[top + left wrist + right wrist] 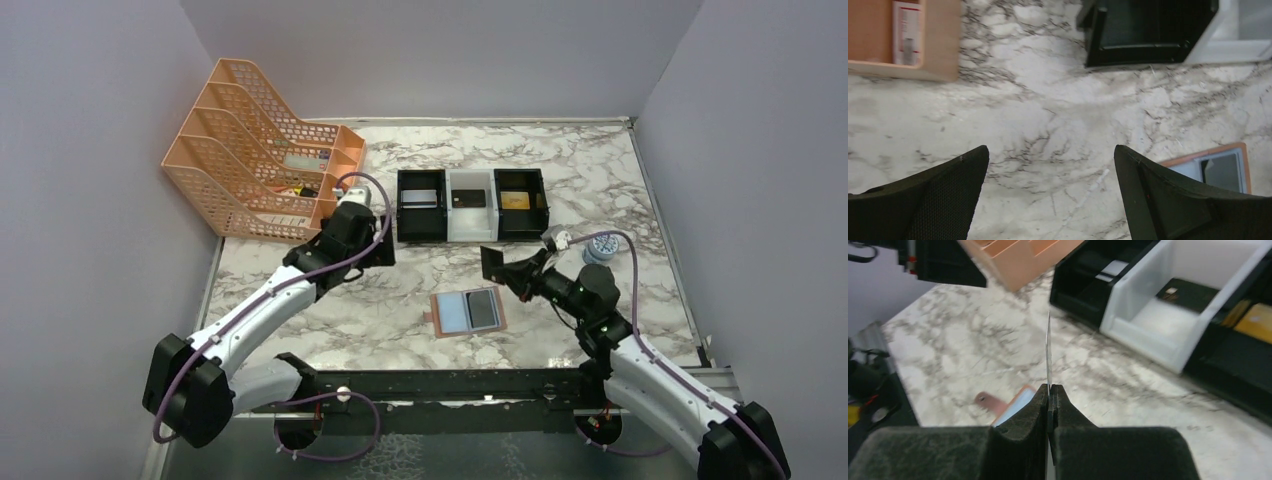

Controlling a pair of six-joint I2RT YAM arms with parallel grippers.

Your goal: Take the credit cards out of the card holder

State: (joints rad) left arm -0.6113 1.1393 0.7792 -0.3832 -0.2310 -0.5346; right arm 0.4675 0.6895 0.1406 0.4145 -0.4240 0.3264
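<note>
My right gripper (1049, 390) is pinched shut on a dark card (493, 265). The wrist view shows it edge-on, long axis sticking straight out past the fingertips, clear of the marble table (600, 160). The card holder (468, 312) lies open and flat just beside it, long axis left-right, tab on the left, with a second card (484, 310) in its right pocket. My left gripper (1050, 150) hovers with its jaws spread wide, holding nothing.

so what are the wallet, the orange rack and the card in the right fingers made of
Wallet: looks like tan leather or imitation, matte, with a smooth pale blue lining. Rack: moulded orange plastic, shown by its even mesh walls. Card: probably stiff plastic; it stands thin and unbent in the right fingers.
</note>
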